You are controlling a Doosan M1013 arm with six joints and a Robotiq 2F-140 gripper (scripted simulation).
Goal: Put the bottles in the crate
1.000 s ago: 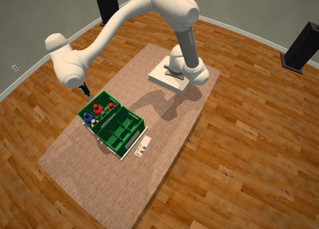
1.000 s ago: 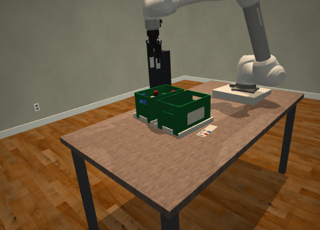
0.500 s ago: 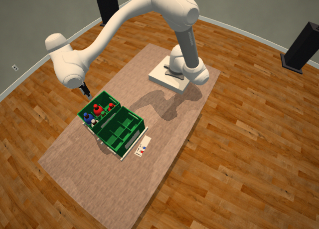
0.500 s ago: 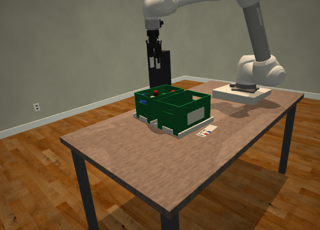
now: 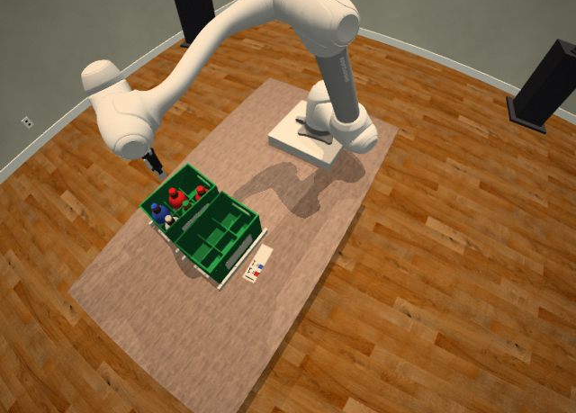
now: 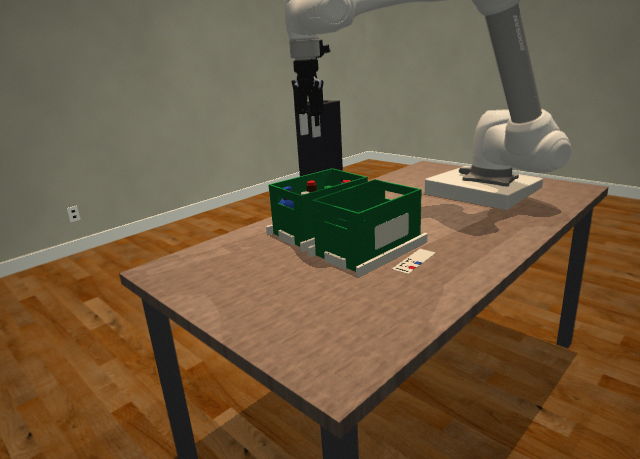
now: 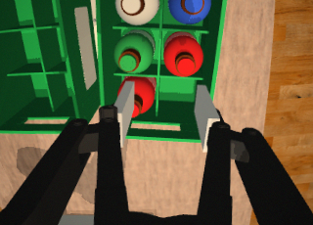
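My gripper (image 5: pixel 160 175) (image 6: pixel 310 125) (image 7: pixel 164 96) is open and empty, high above the bottle crate (image 5: pixel 188 178) (image 6: pixel 279 221) (image 7: pixel 107 59). In that crate stand a white bottle (image 5: pixel 170 221) (image 7: pixel 149 7), a blue bottle (image 5: pixel 159 214) (image 7: pixel 201 10), a green bottle (image 5: pixel 185 206) (image 7: pixel 139 45), a red bottle (image 5: pixel 176 199) (image 7: pixel 181 51) and another red bottle (image 5: pixel 201 193) (image 7: pixel 146 95), partly behind the left finger in the wrist view. One compartment is empty. The empty crate (image 5: pixel 223 271) (image 6: pixel 343 239) (image 7: pixel 68 100) holds no visible bottles. The pick list (image 5: pixel 265 252) (image 6: pixel 424 254) shows a red and a blue mark; its counts are too small to read.
Pale low strips (image 5: pixel 241 261) (image 6: pixel 392 255) edge the crates. The crates stand close side by side, with high walls. The robot's base stands on a white block (image 5: pixel 297 149) (image 6: pixel 465 189) at the table's far end. Black pillars stand beyond the table.
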